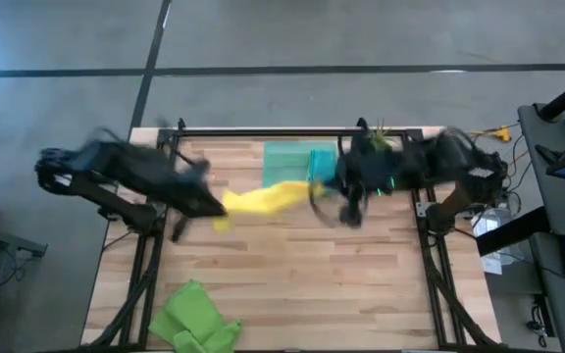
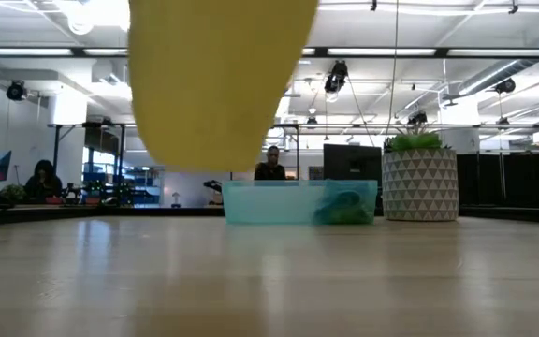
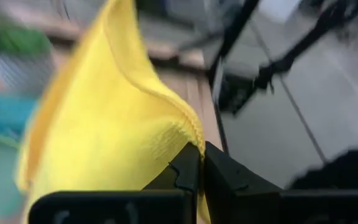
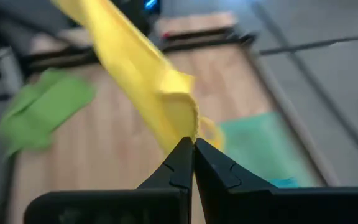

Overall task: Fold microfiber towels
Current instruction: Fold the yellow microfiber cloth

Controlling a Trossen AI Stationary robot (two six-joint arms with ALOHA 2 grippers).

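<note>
Pale wooden planks make up the worktop (image 1: 292, 265), which stands on a grey floor, and at worktop height a large open hall with ceiling lights, a seated person and a potted plant (image 2: 419, 178) shows behind it. Both arms hold the yellow towel (image 1: 263, 199) up off the wood, stretched between them over the middle of the worktop. From the left side, the left tool (image 3: 201, 163) has its fingers pressed together on one edge of the yellow cloth. From the right side, the right tool (image 4: 193, 155) is likewise pinching a corner of the same towel, with the fabric trailing away from its tips. Seen from worktop height, the towel hangs as a broad yellow shape close to the camera, clear of the surface. At the far edge sits the translucent green tray (image 1: 287, 162), with a teal-blue towel (image 1: 322, 164) in it. Lime green towels (image 1: 196, 319) lie crumpled in a heap at the near left corner, well apart from both arms.
</note>
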